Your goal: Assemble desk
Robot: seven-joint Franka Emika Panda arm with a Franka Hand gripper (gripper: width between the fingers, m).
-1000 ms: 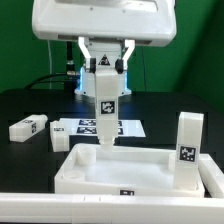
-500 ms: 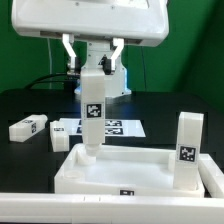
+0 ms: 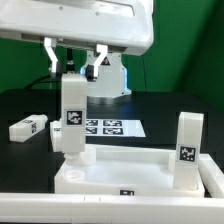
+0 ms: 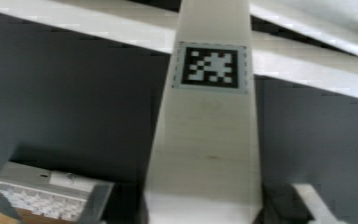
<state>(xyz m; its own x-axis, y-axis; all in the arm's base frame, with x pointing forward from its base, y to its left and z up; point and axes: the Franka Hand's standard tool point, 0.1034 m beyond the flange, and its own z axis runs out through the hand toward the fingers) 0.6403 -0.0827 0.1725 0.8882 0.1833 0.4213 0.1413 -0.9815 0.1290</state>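
Note:
The desk top [image 3: 130, 172] is a white rimmed tray lying at the front of the table. One leg [image 3: 188, 150] stands upright at its right end. My gripper [image 3: 75, 68] is shut on the upper end of a second leg [image 3: 72, 118], a white block with a black-and-white tag. It hangs upright, with its lower end at the tray's far left corner. In the wrist view this leg [image 4: 208, 130] runs down the middle from my gripper [image 4: 202, 216] toward the tray's rim [image 4: 318, 72]. Whether the leg touches the tray cannot be told.
A loose leg [image 3: 30, 127] lies on the black table at the exterior view's left. The marker board [image 3: 110, 127] lies flat behind the tray. The robot's base [image 3: 108, 80] stands behind it.
My gripper has carried the held leg toward the exterior view's left, from above the middle of the tray's far rim to its far left corner. The grip has stayed the same.

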